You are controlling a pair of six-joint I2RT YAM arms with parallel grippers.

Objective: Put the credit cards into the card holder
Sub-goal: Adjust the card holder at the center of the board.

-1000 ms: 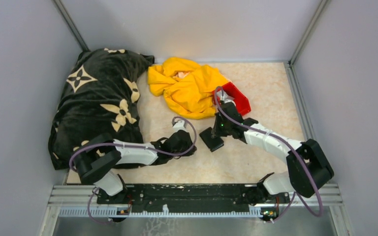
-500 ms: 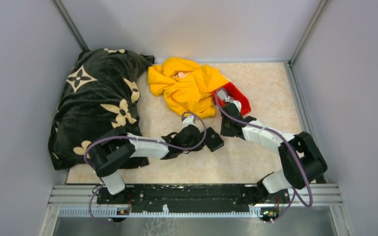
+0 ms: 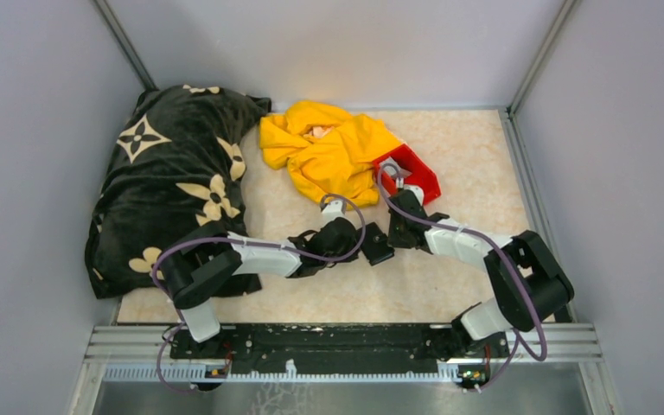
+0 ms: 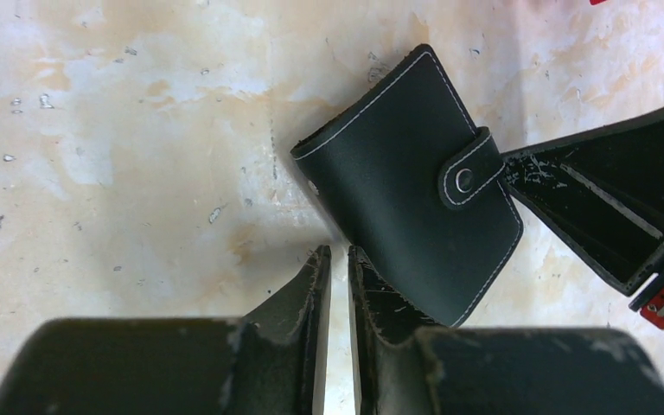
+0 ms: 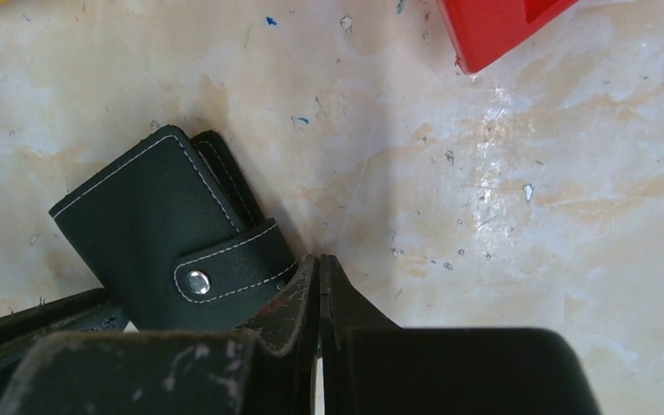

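Your card holder [image 4: 411,177] lies snapped closed on the counter [image 5: 527,216], contents hidden, between both low, inward-reaching claws. The left claw [image 4: 337,259] is a slit apart, gripping nothing. The right claw [image 5: 318,268] is pressed together, empty, with the red bin [image 5: 493,26] beyond it.

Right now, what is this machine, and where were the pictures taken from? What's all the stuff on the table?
It is a robot with two arms. One picture looks down from above; the other two come from little cameras on its wrists. On the table lie a black flowered cloth, a yellow cloth, a red bin and a closed black card holder. The left gripper and the right gripper sit right beside it. The right one is shut on nothing; the left one's fingers are almost together, and I cannot tell if they hold anything.
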